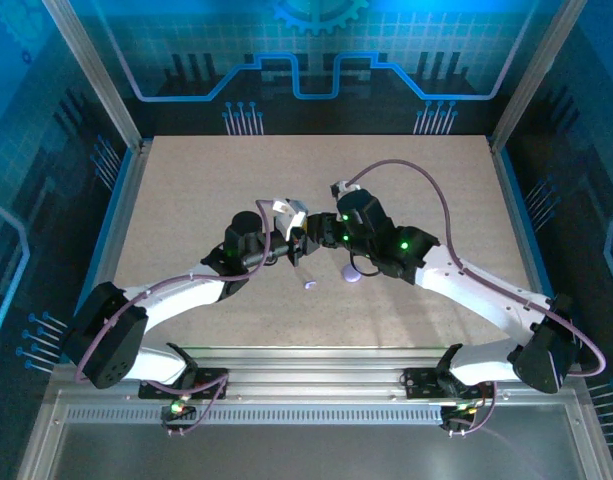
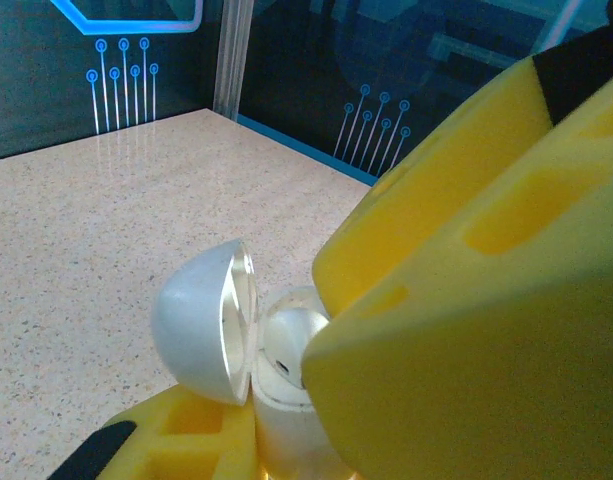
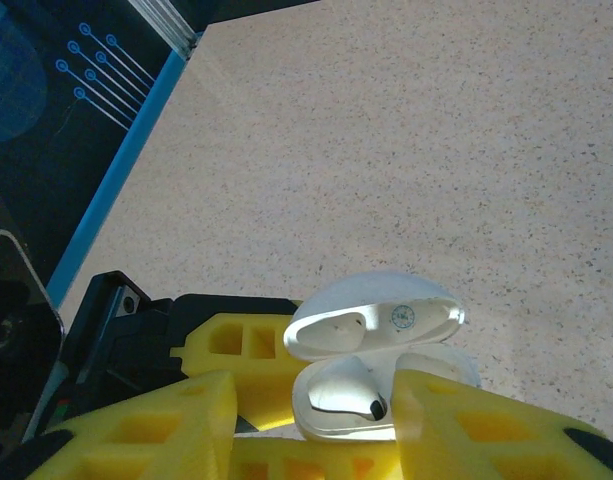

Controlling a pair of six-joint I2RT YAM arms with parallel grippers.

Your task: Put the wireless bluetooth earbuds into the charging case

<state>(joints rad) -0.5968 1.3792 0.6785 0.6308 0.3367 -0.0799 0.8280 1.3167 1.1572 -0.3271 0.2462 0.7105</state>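
Nearest us in the top view, both arm bases sit at the table's (image 1: pixel 206 180) near edge; the arms reach inward & meet approx. mid-table. Just ahead of the bases, on the bare top, we see a loose earbud (image 1: pixel 308 284), tiny & pale lavender, lying alone; just to its right lies a small round disc (image 1: pixel 351 273), same colour, apart from the earbud & under the right arm's wrist; we can't tell what that disc is.

Above those we find the left claw (image 1: pixel 296 243) & right claw (image 1: pixel 318 236) tip to tip. In the left wrist view the left claw is pinching the base of the case (image 3: pixel 371 320), w/ one yellow finger below & one above; the case is off the table, lid swung open. In the right wrist view we see a seated earbud (image 3: pixel 341 387) lying in the base, dark tip toward us. The right claw's fingers stand spread either side of the base; the right-hand one is at the base's edge, the other is clear of it.

Beyond, the speckled top runs to the blue back wall.
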